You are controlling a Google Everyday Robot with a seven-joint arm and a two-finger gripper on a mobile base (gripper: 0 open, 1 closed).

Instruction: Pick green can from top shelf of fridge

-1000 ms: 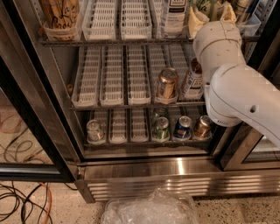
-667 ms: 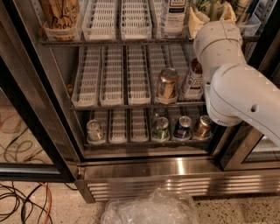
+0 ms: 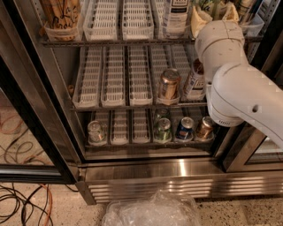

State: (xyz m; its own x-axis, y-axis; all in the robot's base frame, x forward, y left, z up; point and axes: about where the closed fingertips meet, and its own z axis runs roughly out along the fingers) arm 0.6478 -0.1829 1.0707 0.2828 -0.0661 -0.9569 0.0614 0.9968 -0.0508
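The fridge (image 3: 177,170) stands open in front of me. Its top shelf (image 3: 119,42) runs along the upper edge of the view and carries white slotted trays. At its right end only a small pale green and white part of the green can (image 3: 211,6) shows, above my white arm. My gripper (image 3: 214,14) is up there at the can, its cream ends on either side of it. The arm hides the lower part of the can.
The top shelf also holds a tan can (image 3: 62,15) and a white-labelled bottle (image 3: 175,15). The middle rack has a copper can (image 3: 169,84) and a white-labelled can (image 3: 193,81). The bottom rack holds several cans, one a dark green can (image 3: 162,129). A plastic bag (image 3: 152,212) and cables (image 3: 22,207) lie on the floor.
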